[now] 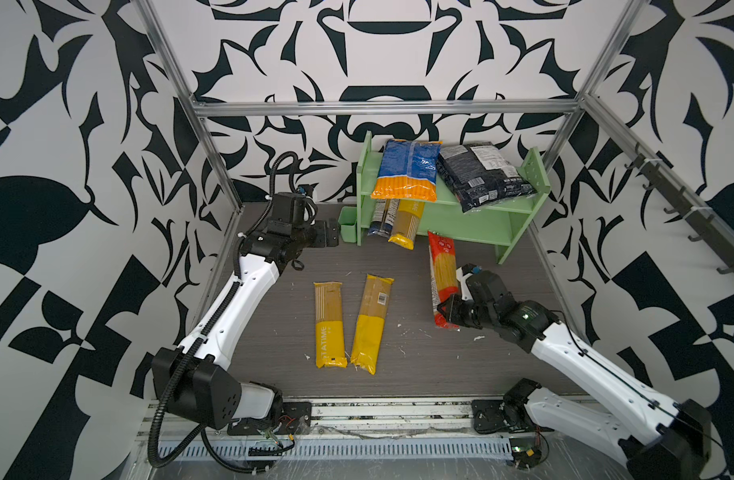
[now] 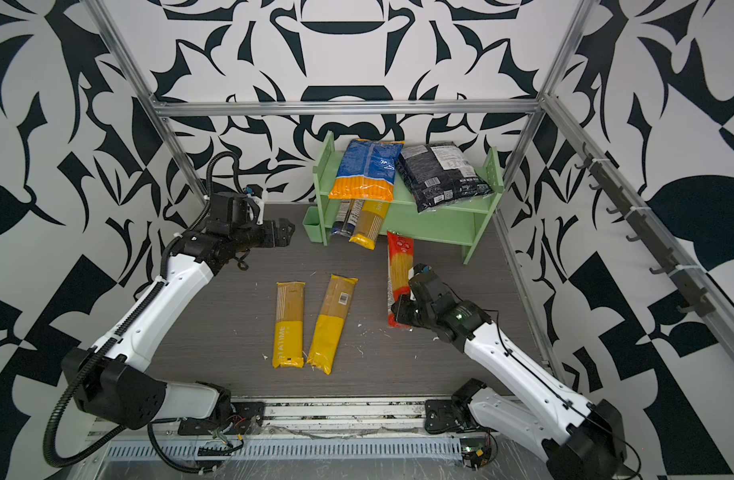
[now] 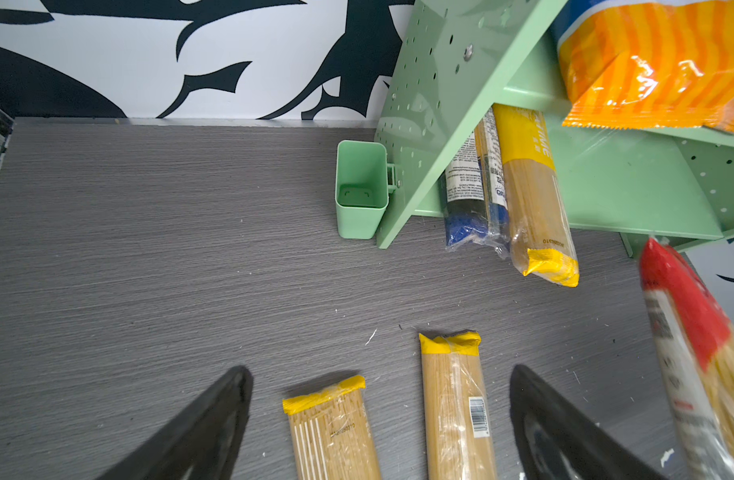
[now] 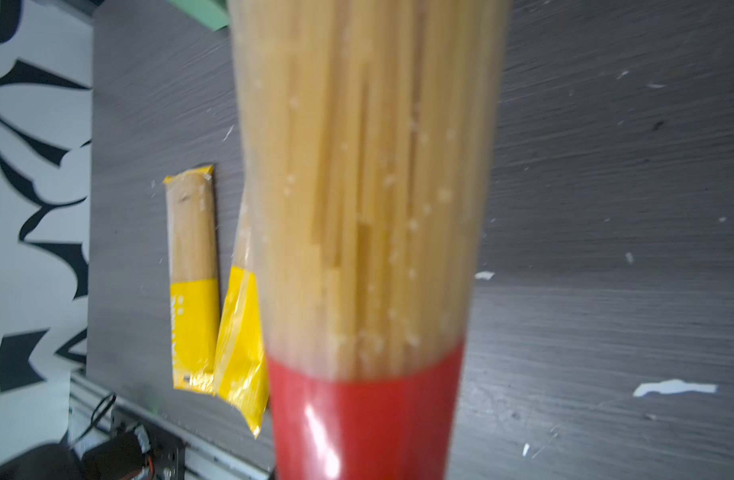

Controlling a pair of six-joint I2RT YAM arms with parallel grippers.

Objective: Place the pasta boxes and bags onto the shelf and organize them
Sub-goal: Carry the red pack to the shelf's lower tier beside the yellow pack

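Red spaghetti pack (image 1: 443, 266) is squeezed tight in the right gripper (image 1: 447, 311), its far end close to the green shelf (image 1: 481, 226). Two yellow packs (image 1: 330, 324) lie on the table (image 1: 411, 374) nearby. Left gripper (image 1: 334, 237) gapes open and empty by a little green cup (image 1: 348, 224). Up close, the pack hides the right fingers.

Pale green shelf (image 1: 461, 224), sides dotted with holes. There's a blue-and-orange striped bag (image 1: 407, 174), and a black bag (image 1: 479, 174) with a white label. Red-capped spaghetti pack (image 1: 442, 266), golden strands. A yellow-and-tan pack (image 1: 330, 328) and its yellow twin (image 1: 371, 324). Grey wood-grain bench (image 1: 419, 365). Black-and-white swirls across the walls (image 1: 357, 62).
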